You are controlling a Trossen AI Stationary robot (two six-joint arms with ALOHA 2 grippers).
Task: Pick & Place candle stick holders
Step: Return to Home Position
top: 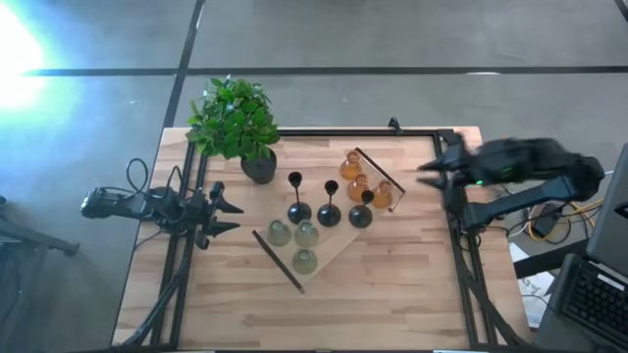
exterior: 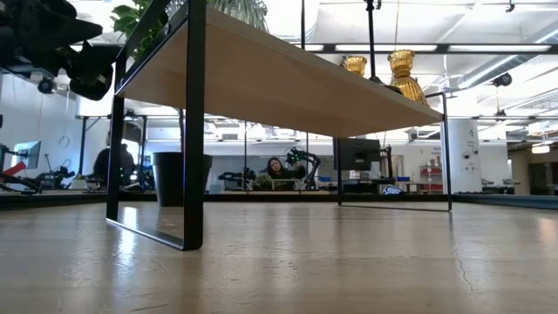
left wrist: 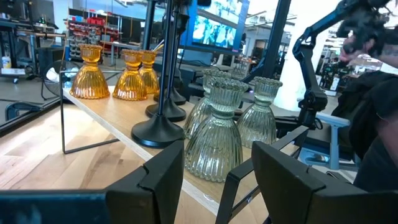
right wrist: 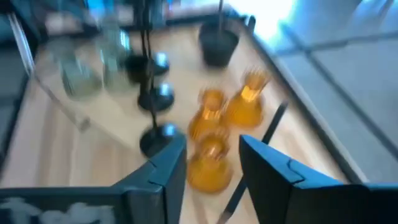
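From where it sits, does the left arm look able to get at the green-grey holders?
Probably yes. The left gripper is open and faces the green-grey holders, which stand at the shelf's nearest edge; nothing shows between them, and the black holders stand beyond.

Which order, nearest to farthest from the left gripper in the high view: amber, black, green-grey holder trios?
1. Green-grey trio, left of the group, closest to the left gripper.
2. Black trio, middle.
3. Amber trio, right side, toward the right gripper.
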